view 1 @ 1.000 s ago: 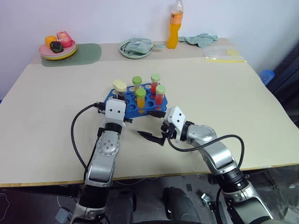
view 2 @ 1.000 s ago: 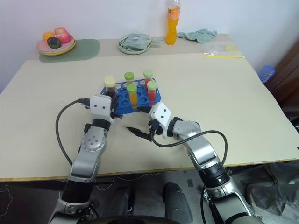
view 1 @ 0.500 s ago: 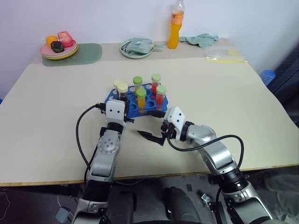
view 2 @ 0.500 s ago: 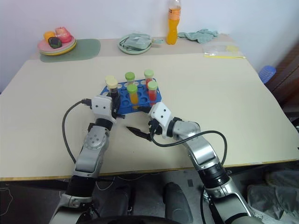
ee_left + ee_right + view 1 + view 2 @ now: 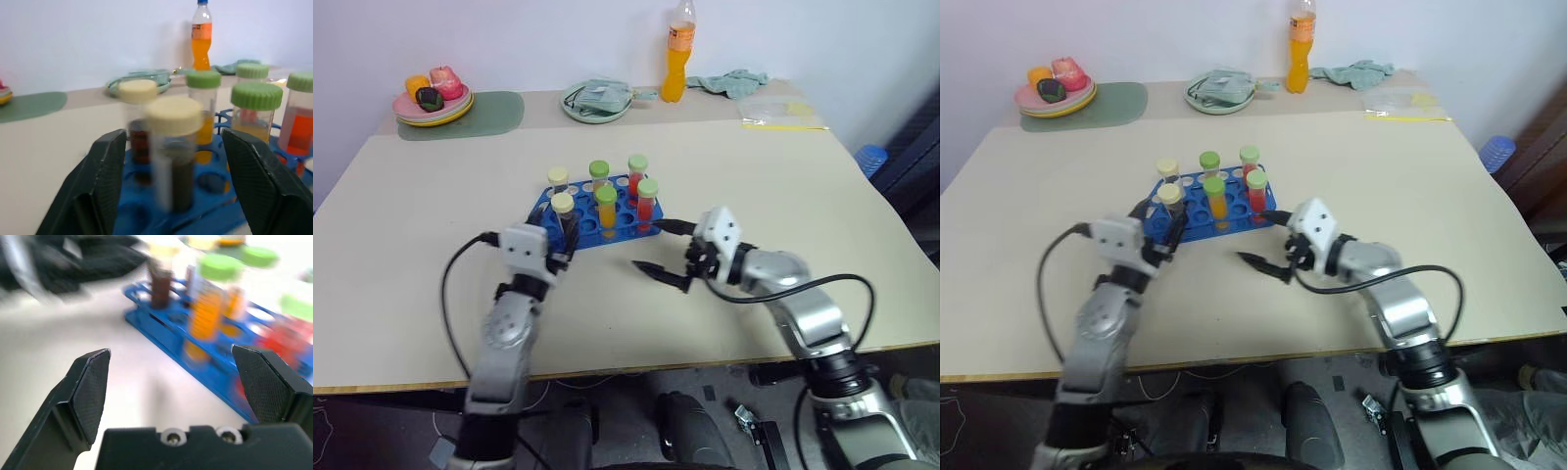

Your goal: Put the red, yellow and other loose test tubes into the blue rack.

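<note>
Both grippers drawn apart, left gripper open around racked dark tube

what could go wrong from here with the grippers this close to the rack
1. The left gripper is open with its fingers on either side of the dark tube with the pale yellow cap standing in the blue rack; a sideways pull-back could snag and tip it.
2. The tubes stand tall above the low rack, so a bump could topple several.
3. The right gripper, open beside the rack's near edge, could shove the rack if it swings in.
</note>
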Motion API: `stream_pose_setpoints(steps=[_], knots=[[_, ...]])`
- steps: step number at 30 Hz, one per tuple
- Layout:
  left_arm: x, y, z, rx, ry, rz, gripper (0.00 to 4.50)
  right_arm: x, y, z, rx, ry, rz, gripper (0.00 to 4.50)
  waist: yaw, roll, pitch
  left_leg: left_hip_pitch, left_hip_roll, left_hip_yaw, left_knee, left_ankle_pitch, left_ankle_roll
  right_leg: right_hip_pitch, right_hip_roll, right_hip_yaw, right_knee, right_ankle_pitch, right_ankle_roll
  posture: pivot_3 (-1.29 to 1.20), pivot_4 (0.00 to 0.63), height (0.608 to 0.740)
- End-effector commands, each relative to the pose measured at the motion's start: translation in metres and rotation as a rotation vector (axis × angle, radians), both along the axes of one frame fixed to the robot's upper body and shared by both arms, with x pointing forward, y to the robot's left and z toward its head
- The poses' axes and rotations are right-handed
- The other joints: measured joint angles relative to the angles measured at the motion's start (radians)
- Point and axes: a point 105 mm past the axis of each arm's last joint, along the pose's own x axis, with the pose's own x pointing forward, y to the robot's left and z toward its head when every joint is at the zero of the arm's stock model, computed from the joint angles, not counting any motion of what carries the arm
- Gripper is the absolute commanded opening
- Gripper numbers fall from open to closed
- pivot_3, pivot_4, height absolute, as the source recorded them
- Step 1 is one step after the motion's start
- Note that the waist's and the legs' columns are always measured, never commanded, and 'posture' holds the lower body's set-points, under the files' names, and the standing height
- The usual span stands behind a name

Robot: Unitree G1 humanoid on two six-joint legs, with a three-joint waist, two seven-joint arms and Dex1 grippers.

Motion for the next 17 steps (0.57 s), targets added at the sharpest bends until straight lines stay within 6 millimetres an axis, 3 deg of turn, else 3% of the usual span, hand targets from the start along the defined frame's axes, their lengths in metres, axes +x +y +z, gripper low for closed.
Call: stream_pose_setpoints(steps=[1,4,7,12,17], knots=[[-0.026,0.039,0.008,0.052,0.043,0.026,3.18,0.006,-0.046,0.013,-0.014,-0.019,-0.124,4.4,0.0,0.0,0.0,0.0,0.0,0.0,0.0,0.0,0.0,0.0,0.0,0.0,0.0,0.0,0.0,0.0,0.15,0.74],[-0.045,0.083,0.002,0.113,0.141,0.09,3.18,0.011,-0.09,0.013,-0.042,0.002,-0.26,4.4,0.001,0.0,0.0,0.0,0.0,0.001,0.0,0.0,0.0,0.0,0.0,0.0,0.0,0.0,-0.001,0.0,0.15,0.74],[-0.057,0.107,-0.007,0.161,0.225,0.114,3.18,0.01,-0.118,0.004,-0.076,0.034,-0.334,4.4,0.004,0.0,0.0,0.0,0.0,0.001,0.0,0.0,0.001,0.001,0.0,0.0,-0.001,-0.002,-0.003,0.0,0.15,0.74],[-0.062,0.122,-0.017,0.18,0.283,0.122,3.18,0.003,-0.138,-0.014,-0.118,0.084,-0.37,4.4,0.0,0.0,0.0,0.001,0.0,0.001,0.0,0.0,0.001,0.003,0.0,0.0,-0.002,-0.002,-0.004,0.0,0.15,0.74],[-0.057,0.122,-0.028,0.152,0.301,0.145,3.18,0.002,-0.135,-0.025,-0.118,0.093,-0.369,4.4,-0.001,0.0,0.0,0.001,0.001,0.001,0.0,-0.001,0.001,0.002,0.001,0.0,-0.002,-0.002,-0.003,0.0,0.15,0.74]])
